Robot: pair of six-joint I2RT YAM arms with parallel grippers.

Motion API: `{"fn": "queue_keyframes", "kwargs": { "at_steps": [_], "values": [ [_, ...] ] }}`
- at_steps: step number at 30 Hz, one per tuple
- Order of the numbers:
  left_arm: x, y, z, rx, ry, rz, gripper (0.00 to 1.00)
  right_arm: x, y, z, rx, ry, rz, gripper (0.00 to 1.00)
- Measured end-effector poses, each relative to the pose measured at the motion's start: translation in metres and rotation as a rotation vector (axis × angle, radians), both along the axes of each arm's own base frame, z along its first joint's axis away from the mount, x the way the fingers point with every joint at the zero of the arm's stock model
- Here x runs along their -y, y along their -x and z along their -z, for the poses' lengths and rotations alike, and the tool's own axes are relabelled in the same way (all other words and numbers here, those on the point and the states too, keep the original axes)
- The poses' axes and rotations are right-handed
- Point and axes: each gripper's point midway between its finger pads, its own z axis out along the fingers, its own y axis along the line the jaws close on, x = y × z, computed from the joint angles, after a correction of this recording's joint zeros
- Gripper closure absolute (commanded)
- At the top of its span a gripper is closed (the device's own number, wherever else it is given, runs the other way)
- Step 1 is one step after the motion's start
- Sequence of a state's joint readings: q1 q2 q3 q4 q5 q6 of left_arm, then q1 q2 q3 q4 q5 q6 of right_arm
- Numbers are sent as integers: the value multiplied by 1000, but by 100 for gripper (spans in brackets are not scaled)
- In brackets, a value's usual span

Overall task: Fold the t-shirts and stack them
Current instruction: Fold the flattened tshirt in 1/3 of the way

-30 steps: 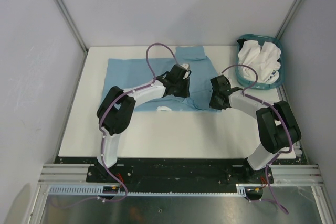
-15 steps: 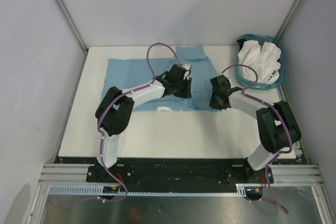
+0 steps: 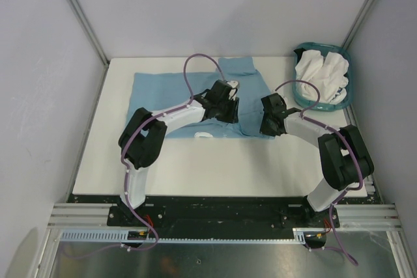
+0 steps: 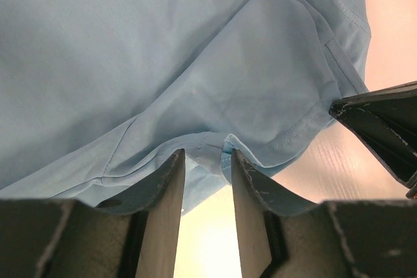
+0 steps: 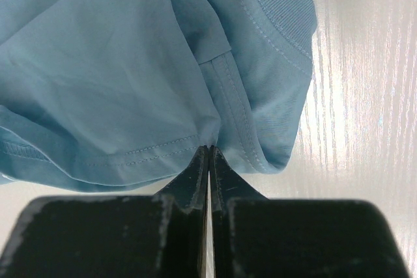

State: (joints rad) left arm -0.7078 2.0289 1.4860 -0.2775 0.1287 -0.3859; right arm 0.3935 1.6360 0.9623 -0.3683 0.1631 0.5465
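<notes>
While my right gripper pinches the near hem of the blue shirt spread across the far middle of the table, my left gripper stands narrowly parted there, so lifting now could skew and bunch it.

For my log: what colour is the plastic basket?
Teal plastic basket; best in top external view.

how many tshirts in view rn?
2 at least: light blue t-shirt spread on the table; white t-shirts heaped in the teal basket, count there unclear.
</notes>
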Motion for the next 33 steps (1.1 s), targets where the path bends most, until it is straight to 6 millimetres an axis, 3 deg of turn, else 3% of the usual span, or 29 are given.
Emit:
{"fn": "queue_keyframes", "kwargs": {
  "at_steps": [7, 14, 16, 25, 33],
  "values": [
    [2, 2, 0, 1, 0, 9, 67, 0, 0, 0, 0, 0, 0, 100],
    [0, 0, 1, 12, -15, -5, 95, 0, 0, 0, 0, 0, 0, 100],
    [-1, -1, 1, 14, -18, -11, 99, 0, 0, 0, 0, 0, 0, 100],
    [-6, -7, 2, 36, -44, -41, 100, 0, 0, -3, 6, -2, 0, 100],
    [-17, -18, 3, 76, -91, -110, 100, 2, -11, -23, 64, -26, 15, 100]
  ]
}}
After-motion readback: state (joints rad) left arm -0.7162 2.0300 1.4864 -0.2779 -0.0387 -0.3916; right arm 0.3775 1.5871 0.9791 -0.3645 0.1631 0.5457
